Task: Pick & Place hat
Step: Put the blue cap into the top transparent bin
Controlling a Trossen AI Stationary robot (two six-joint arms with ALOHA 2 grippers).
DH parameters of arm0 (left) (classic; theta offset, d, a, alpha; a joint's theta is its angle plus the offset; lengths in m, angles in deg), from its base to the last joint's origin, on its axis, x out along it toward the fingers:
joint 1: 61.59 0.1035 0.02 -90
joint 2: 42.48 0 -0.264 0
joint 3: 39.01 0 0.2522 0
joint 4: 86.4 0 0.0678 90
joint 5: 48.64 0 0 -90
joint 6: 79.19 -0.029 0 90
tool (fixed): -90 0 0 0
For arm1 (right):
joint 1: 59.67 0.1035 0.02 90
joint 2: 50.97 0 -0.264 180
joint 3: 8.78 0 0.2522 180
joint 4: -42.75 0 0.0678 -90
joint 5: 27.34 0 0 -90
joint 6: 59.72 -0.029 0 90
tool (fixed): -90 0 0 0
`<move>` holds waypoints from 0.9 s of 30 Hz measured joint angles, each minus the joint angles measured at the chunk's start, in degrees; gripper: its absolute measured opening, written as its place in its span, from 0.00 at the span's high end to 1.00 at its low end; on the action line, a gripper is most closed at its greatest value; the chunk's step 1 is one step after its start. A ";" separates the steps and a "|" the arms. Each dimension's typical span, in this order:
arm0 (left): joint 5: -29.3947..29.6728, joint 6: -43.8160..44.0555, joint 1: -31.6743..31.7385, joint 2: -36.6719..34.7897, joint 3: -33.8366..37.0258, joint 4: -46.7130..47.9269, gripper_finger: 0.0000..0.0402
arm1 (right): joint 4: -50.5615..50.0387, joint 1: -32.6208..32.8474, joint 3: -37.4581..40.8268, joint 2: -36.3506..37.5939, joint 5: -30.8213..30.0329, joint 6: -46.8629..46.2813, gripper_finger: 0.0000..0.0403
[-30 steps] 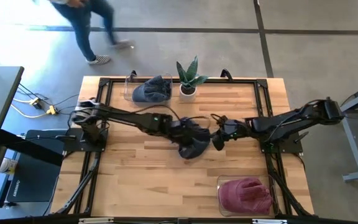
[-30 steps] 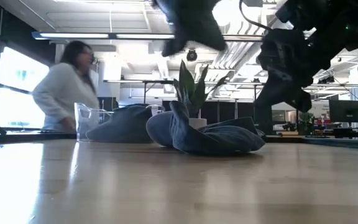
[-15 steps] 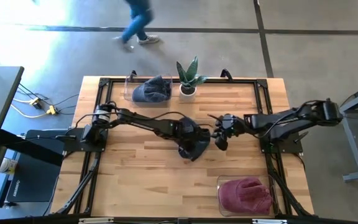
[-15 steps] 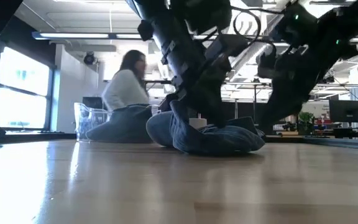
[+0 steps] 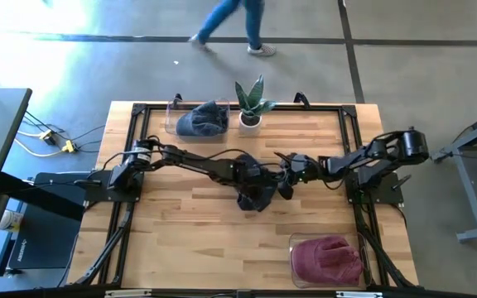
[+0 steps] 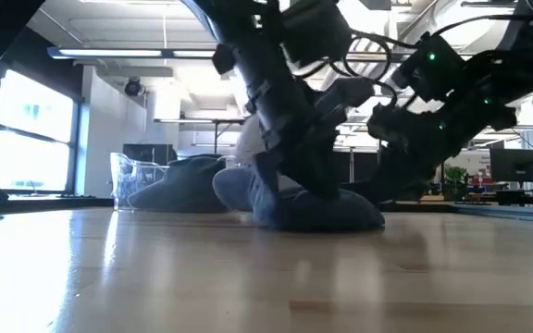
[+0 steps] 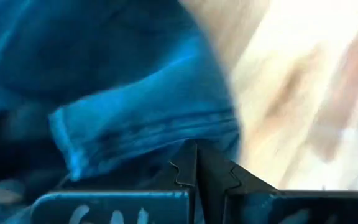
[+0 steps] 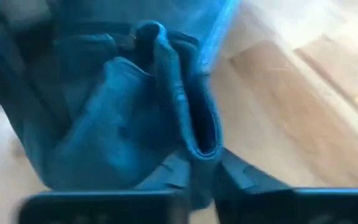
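Blue denim, crumpled into a heap, is the hat (image 5: 257, 195) at the middle of the wooden table (image 5: 180, 240), and both arms meet over it. From above, the left gripper (image 5: 253, 173) comes in from the left side and sits over the hat's middle; its wrist view shows the two fingers (image 7: 213, 174) pressed flat together, tips touching, with a stitched fold of the hat (image 7: 148, 137) lying just ahead of them, so the pincer is closed, though I cannot tell whether any cloth is caught between the tips. The right gripper (image 5: 286, 175) reaches in from the right side to the hat's right edge; in its wrist view a doubled rim of the hat (image 8: 191, 118) runs down into the narrow gap between the dark fingers (image 8: 241, 180), which are pinched on that fold. In the low view the hat (image 6: 313, 205) rests on the tabletop with both arms bearing down on it from above. Well behind it, near the table's far edge, a second blue hat (image 5: 203, 120) lies in a clear bin (image 5: 174, 116) beside a potted plant (image 5: 251, 103). At the near right corner a red hat (image 5: 328, 258) fills another clear bin (image 5: 293, 244). Beyond the table a person's legs (image 5: 237, 21) cross the grey floor.
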 joint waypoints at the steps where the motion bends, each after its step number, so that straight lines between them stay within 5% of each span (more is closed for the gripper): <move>1: -1.07 0.58 0.01 0.59 -0.35 -0.19 1.00 | -0.18 0.22 -0.29 0.30 0.59 -1.77 0.93; 11: -10.98 0.85 -0.08 -2.06 -0.19 10.34 1.00 | -23.61 8.24 -3.70 16.36 -7.33 -19.67 0.98; 15: -13.73 0.79 0.24 -5.15 -3.38 10.50 1.00 | -25.30 10.62 -4.09 19.79 -10.10 -21.22 0.96; 22: -6.28 1.27 0.32 -3.53 -6.75 -1.55 1.00 | -26.33 11.10 -4.10 20.96 -10.32 -21.76 0.96; 27: 2.18 6.44 0.32 3.70 -6.16 1.89 1.00 | -28.63 11.44 -4.09 23.65 -9.72 -23.97 0.99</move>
